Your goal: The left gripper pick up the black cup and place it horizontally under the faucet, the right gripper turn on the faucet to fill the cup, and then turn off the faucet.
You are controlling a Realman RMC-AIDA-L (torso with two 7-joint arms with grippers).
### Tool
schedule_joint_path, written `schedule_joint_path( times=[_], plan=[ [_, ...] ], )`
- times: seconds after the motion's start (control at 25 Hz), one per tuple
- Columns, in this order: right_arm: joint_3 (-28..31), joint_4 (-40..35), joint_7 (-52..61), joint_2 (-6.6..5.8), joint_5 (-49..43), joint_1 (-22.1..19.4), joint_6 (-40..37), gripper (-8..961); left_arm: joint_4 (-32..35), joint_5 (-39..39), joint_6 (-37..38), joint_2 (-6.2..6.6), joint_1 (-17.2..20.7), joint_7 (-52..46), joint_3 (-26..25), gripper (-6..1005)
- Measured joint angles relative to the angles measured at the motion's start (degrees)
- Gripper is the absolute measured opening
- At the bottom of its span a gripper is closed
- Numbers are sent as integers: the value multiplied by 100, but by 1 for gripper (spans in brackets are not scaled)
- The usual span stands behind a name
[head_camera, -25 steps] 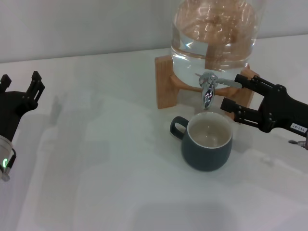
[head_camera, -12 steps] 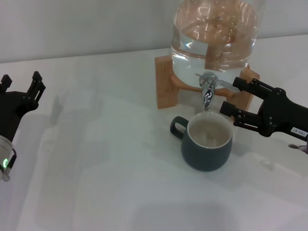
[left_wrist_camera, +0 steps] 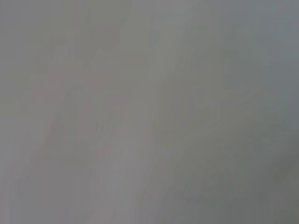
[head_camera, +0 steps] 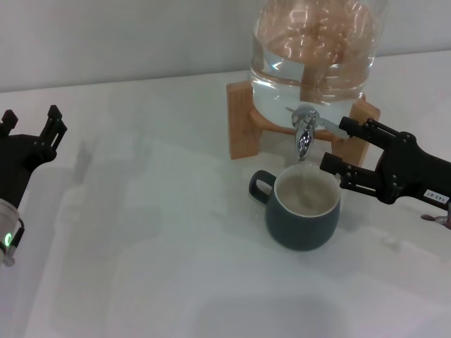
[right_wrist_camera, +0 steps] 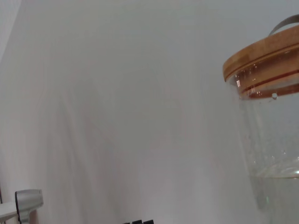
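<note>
The black cup stands upright on the white table, handle toward the left, directly under the chrome faucet of the glass jar. Its cream inside shimmers as if water lies in it. My right gripper is open just right of the faucet, its upper finger at the tip of the thin lever and its lower finger above the cup's right rim. My left gripper is open at the far left, well away from the cup. The left wrist view is a plain grey blur.
The jar rests on a wooden stand behind the cup. In the right wrist view the jar's wooden lid and glass wall show against a pale wall. White table spreads out in front and to the left.
My right gripper has slid slightly toward the front, along the lever's end. The cup's inside looks darker and more rippled. The left arm has not moved.
</note>
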Motion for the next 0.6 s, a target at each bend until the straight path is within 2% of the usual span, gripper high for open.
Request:
schedule_joint_path(
  times=[0.6],
  plan=[
    [-55,3,0,-1,0,1,24,828,0,0,5,1,27,0,-2,787]
  ],
)
